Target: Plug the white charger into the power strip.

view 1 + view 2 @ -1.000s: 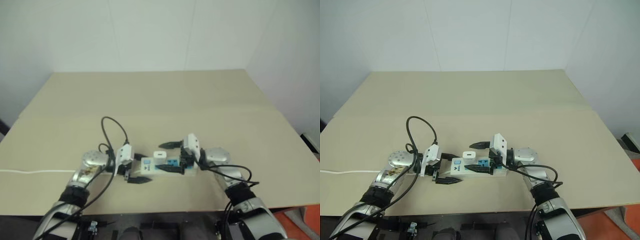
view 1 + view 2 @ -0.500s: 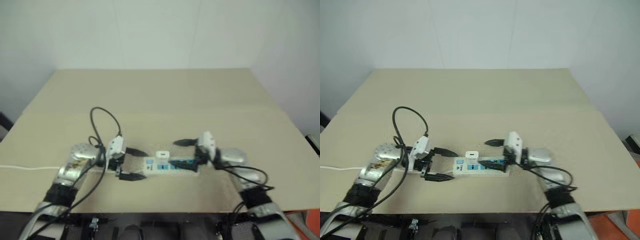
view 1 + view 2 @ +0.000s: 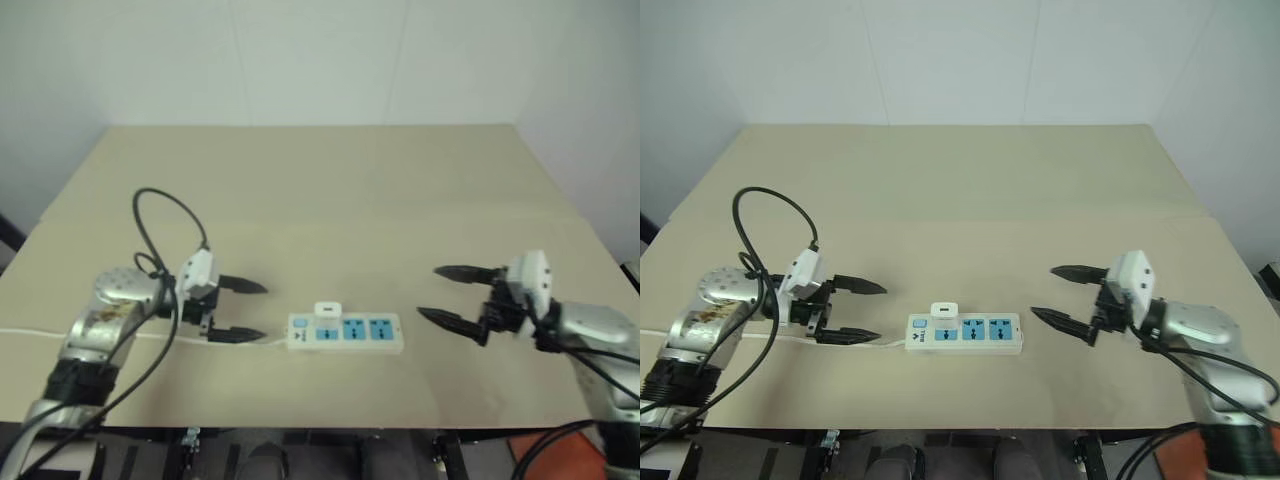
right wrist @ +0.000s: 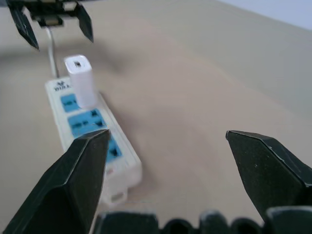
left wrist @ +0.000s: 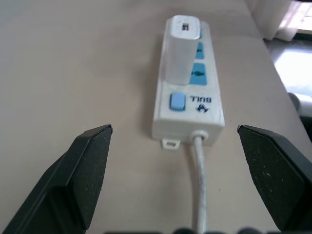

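The power strip lies flat near the table's front edge, a slim white bar with blue sockets. The white charger stands upright in the socket nearest the strip's switch end; it also appears as the white charger on the power strip and as the white charger on the power strip. My left gripper hovers open just left of the strip, empty, pointing at its cord end. My right gripper is open and empty, well to the right of the strip.
The strip's thin white cord runs left from the switch end toward the table's left edge. A black cable loops above my left arm. The tan table stretches bare behind the strip.
Both grippers have drawn away from the power strip, the right one far to the right and up, the left one to the left. The charger stays standing in its socket.
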{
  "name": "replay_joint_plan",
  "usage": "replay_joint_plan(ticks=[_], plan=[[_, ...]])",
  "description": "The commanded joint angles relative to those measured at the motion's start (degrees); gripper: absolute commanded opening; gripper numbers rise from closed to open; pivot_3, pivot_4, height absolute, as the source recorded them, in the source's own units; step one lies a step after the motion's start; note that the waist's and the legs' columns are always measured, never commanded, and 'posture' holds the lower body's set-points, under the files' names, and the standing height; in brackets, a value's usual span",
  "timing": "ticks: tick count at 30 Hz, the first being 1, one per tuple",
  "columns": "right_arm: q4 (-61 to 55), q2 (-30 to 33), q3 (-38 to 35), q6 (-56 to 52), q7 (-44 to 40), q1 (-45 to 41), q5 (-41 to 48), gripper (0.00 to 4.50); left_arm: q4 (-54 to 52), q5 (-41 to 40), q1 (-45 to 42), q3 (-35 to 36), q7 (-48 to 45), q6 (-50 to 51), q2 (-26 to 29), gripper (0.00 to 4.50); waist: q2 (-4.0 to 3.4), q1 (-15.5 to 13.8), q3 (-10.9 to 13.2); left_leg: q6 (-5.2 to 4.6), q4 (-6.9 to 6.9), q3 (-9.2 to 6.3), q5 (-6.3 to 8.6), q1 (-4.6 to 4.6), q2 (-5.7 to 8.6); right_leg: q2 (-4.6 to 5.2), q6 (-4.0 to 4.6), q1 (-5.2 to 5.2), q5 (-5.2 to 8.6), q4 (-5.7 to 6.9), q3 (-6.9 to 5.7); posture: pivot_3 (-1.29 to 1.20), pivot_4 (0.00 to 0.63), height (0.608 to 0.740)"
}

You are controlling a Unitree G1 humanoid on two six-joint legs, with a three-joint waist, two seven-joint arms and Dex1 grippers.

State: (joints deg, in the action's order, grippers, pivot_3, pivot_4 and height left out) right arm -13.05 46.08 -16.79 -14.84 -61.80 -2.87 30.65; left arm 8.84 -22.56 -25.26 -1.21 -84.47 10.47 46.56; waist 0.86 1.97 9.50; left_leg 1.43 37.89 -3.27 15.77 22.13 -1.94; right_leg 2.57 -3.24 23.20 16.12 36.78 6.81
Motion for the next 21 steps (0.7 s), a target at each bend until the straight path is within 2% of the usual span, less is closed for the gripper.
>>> replay_joint_plan(ticks=[1, 4, 7, 14, 21], plan=[[-6.16, 3.34, -7.51, -2.15, 0.75, 5.0, 1.24, 4.5, -2.29, -0.61, -0.6, 2.71, 0.68, 2.26, 3.35, 4.47, 0.0, 0.05, 0.03, 0.0, 0.0, 0.0, 0.0, -0.01, 0.0, -0.01, 0.0, 0.0, 0.0, 0.0, 0.0, 0.0, 0.15, 0.74], [-10.09, 5.7, -11.62, -5.38, 2.03, 9.47, 0.97, 4.5, -4.07, -1.43, -0.54, 3.9, 1.84, 4.53, 5.01, 4.47, 0.02, 0.28, 0.04, 0.0, 0.0, 0.02, 0.0, -0.03, -0.01, -0.01, 0.0, -0.02, 0.0, 0.01, 0.02, 0.0, 0.15, 0.74], [-12.23, 5.86, -13.49, -6.6, 3.99, 11.76, 0.16, 4.5, -7.14, -2.24, 0.09, 4.21, 4.0, 6.73, 4.2, 4.47, 0.03, 0.42, 0.05, 0.0, 0.0, 0.06, 0.0, -0.06, -0.01, -0.01, -0.01, -0.05, 0.0, 0.04, 0.04, 0.0, 0.15, 0.74], [-14.09, 1.37, -13.16, -2.52, 7.51, 13.23, -1.27, 4.5, -10.91, -3.1, 2.11, 3.4, 5.71, 9.12, 2.46, 4.47, 0.04, 0.4, 0.05, 0.0, 0.0, 0.07, 0.0, -0.06, -0.01, -0.02, 0.0, -0.05, 0.0, 0.05, 0.04, 0.0, 0.15, 0.74], [-13.07, 0.18, -11.42, -1.49, 7.86, 13.14, -2.42, 4.5, -8.84, -2.93, 1.25, 3.7, 7.28, 4.73, -1.77, 4.47, 0.04, 0.22, 0.05, 0.01, 0.03, 0.07, 0.0, -0.1, 0.0, -0.01, 0.0, -0.09, 0.0, 0.14, 0.04, 0.0, 0.15, 0.74]])
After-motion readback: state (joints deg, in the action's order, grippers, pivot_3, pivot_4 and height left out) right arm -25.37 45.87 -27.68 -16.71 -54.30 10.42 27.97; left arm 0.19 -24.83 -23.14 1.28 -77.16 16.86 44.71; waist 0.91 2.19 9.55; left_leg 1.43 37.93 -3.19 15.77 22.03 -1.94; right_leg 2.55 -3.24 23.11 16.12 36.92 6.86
